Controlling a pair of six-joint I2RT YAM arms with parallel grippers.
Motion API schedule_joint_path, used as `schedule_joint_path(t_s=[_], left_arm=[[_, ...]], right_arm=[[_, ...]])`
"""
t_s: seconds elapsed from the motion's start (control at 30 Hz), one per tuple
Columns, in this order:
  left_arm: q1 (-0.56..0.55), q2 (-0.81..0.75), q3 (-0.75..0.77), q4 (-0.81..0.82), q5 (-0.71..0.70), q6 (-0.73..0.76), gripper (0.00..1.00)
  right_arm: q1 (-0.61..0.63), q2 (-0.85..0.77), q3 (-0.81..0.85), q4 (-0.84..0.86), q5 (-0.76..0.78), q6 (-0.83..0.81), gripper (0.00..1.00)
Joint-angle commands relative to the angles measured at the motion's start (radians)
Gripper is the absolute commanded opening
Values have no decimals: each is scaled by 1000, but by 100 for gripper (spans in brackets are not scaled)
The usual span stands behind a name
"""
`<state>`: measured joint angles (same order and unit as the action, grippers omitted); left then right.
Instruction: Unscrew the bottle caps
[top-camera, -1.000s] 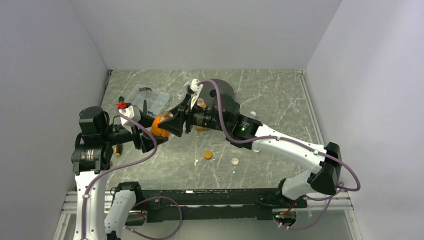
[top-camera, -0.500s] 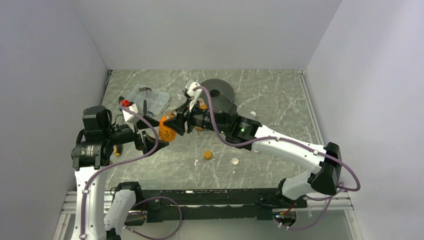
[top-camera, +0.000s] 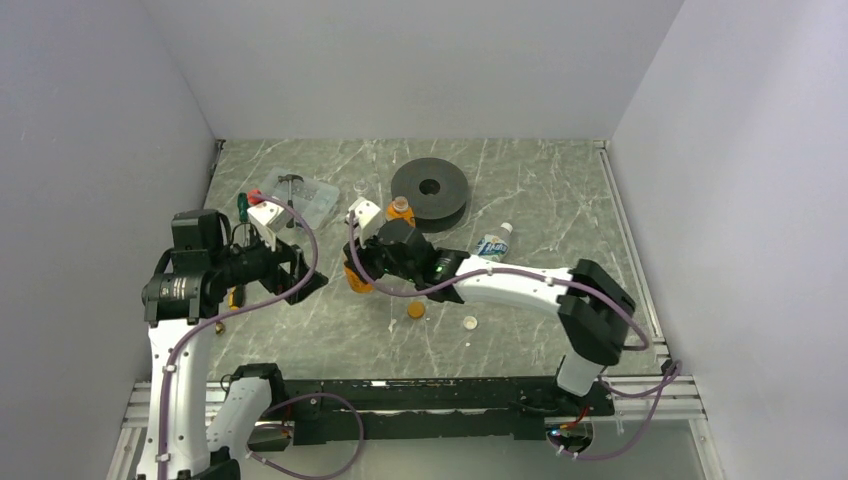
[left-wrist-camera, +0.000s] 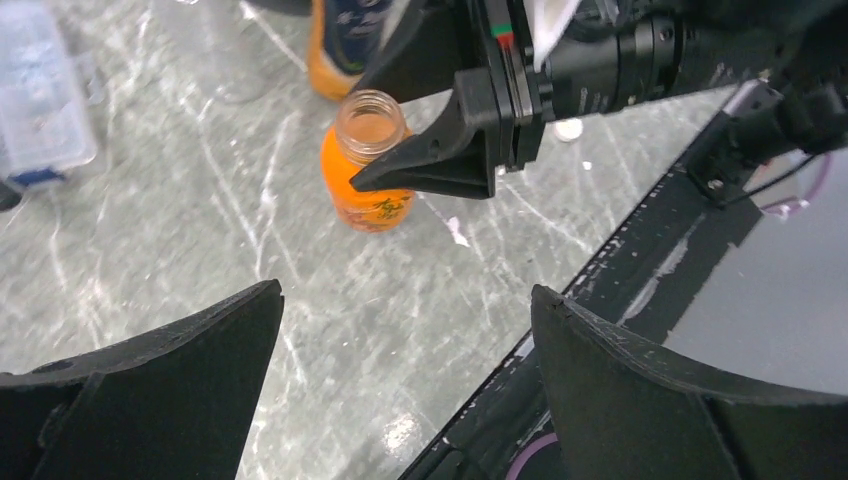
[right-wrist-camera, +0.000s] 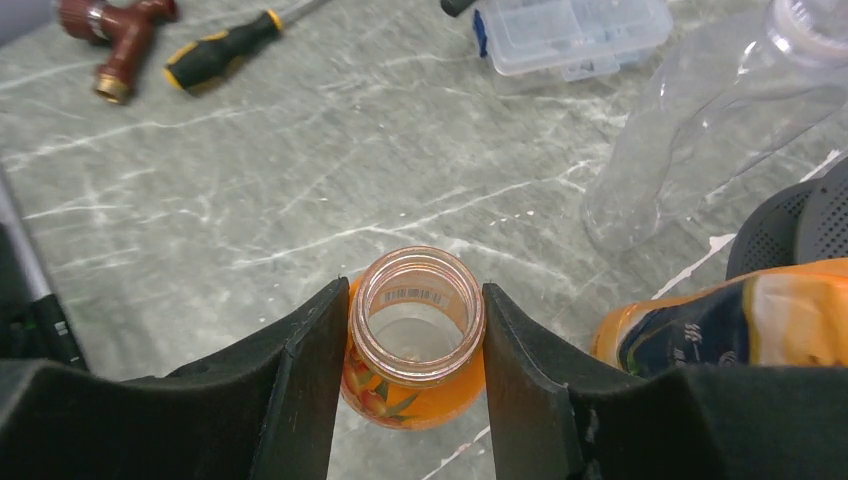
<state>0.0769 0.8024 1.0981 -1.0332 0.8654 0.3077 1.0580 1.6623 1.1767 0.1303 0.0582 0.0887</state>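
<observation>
Overhead, two robot arms work over a grey marble-look table (top-camera: 540, 190) w/ pale walls on three sides. The right arm reaches across to left of centre. Its right pincer (right-wrist-camera: 415, 295) is clenched on the neck of a short orange bottle (right-wrist-camera: 405, 400), w/ one black finger pressing each side just under the rim. That bottle is uncapped, mouth open, and is held in the air above the table. The left pincer (left-wrist-camera: 400, 385) hangs just left of it, released, fingers spread wide w/ nothing btwn them. It points at the bottle but is apart from it.

Two loose caps lie on the table on the near side of the right forearm, well apart from the bottles: an orange cap (top-camera: 416, 309) and, to its right, a white cap (top-camera: 469, 322). A tall orange bottle (top-camera: 400, 212) w/ a dark blue label stands just behind the held one, in front of a big black disc (top-camera: 430, 188) w/ a centre hole. Whether it is capped I can't tell. A clear bottle (right-wrist-camera: 700, 120) sits near it, next to a clear plastic box (right-wrist-camera: 570, 30). Beyond the right forearm lies what looks like a small bottle (top-camera: 492, 243) w/ a white top. At the table's left edge are a screwdriver (right-wrist-camera: 225, 50) w/ a yellow-black handle & a dark red tap fitting (right-wrist-camera: 110, 40).
</observation>
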Motion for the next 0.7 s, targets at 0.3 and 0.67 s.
schedule_joint_path(t_s=[0.3, 0.67], left_arm=[[-2, 50, 44, 39, -207, -57, 99], [-2, 27, 29, 39, -172, -47, 99]], right_arm=[[21, 230, 35, 340, 240, -21, 11], [43, 277, -14, 402, 319, -9, 34]])
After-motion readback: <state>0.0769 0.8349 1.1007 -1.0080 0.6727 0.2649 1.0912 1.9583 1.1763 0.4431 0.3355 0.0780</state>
